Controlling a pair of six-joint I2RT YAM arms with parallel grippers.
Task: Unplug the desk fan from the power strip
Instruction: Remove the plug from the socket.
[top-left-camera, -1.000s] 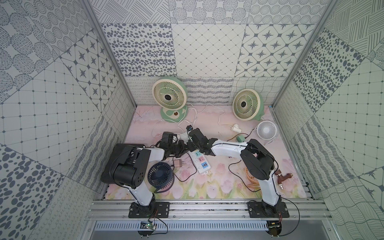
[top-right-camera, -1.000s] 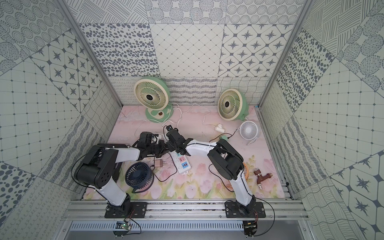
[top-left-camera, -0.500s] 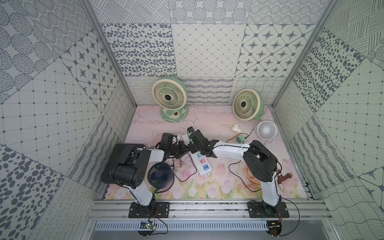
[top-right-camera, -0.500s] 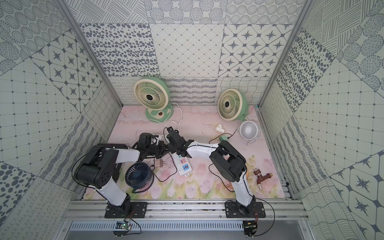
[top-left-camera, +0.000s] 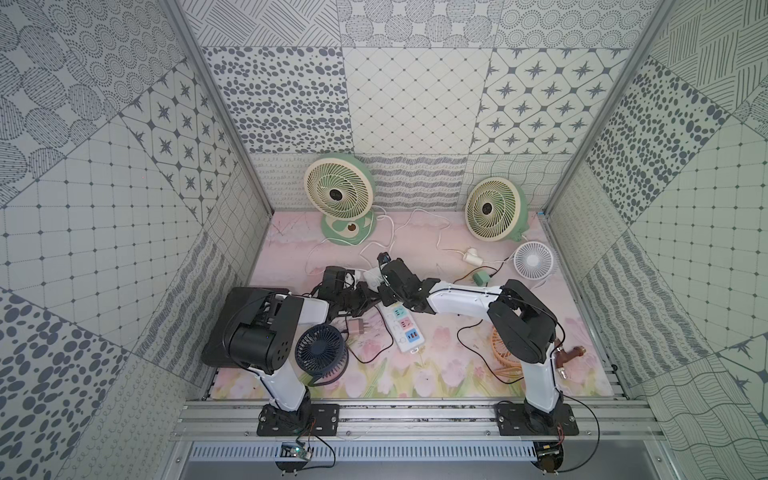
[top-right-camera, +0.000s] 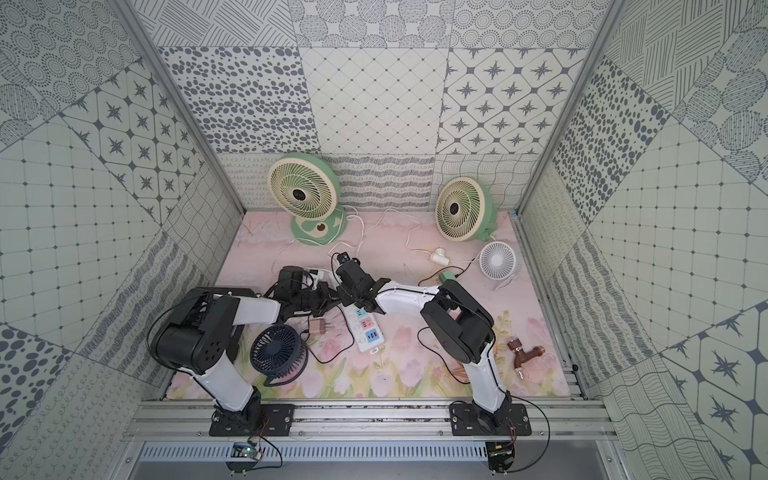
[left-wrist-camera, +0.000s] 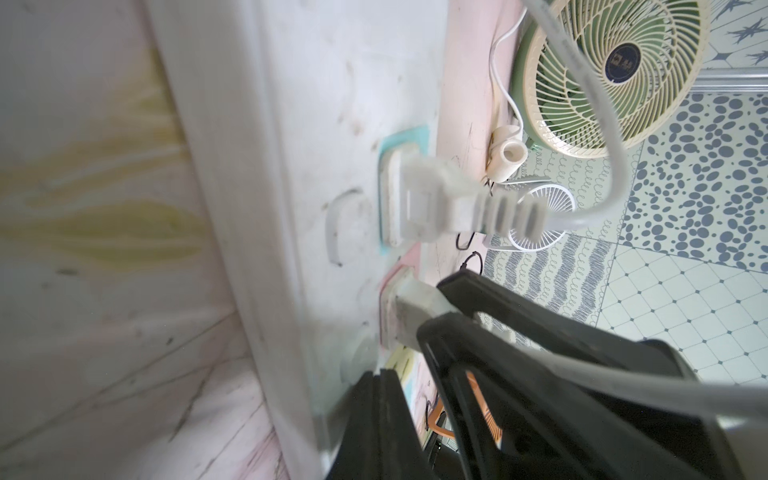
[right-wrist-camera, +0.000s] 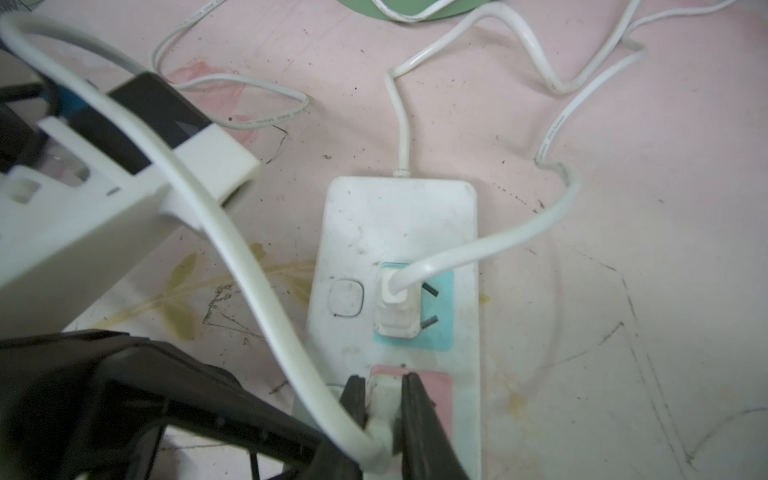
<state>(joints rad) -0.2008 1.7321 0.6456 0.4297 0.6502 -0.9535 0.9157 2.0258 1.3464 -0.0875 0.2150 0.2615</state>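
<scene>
White plug (right-wrist-camera: 386, 392), seated in the pink socket (right-wrist-camera: 432, 388), is clamped in my right gripper (right-wrist-camera: 382, 380). The power strip (top-left-camera: 405, 332) lies midway across the counter (top-left-camera: 457, 232), running 11 to 5 o'clock — my left gripper (left-wrist-camera: 376, 395), closed tight, sits at its 9 o'clock side.

the power strip (right-wrist-camera: 395, 216) is white with a blue square and a pink square, and the plug (right-wrist-camera: 384, 399) is white too. the mat (top-left-camera: 436, 365) is pink with pale flowers and green leaves, and the walls (top-left-camera: 415, 104) are white with grey dots, stars, lines and squares. the two big fans (top-left-camera: 338, 195) (top-left-camera: 492, 210) are green with cream fronts, and there is a dark blue fan (top-left-camera: 320, 351), a white fan (top-left-camera: 534, 261) and an orange fan (top-left-camera: 498, 353).
</scene>
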